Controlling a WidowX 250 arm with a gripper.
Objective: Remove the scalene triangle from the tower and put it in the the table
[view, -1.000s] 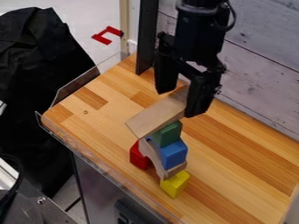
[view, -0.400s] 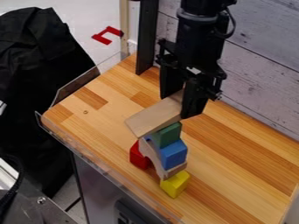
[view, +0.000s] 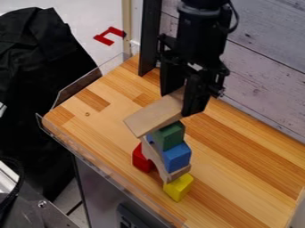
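Room over tabletop [view: 241, 156] either side of block tower [view: 177, 157]; plank wall [view: 262, 80] bars rear.

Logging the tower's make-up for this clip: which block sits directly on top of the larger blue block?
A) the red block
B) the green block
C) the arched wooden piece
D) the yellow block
B: the green block rests on the blue block, beneath the tan wooden piece at the gripper.
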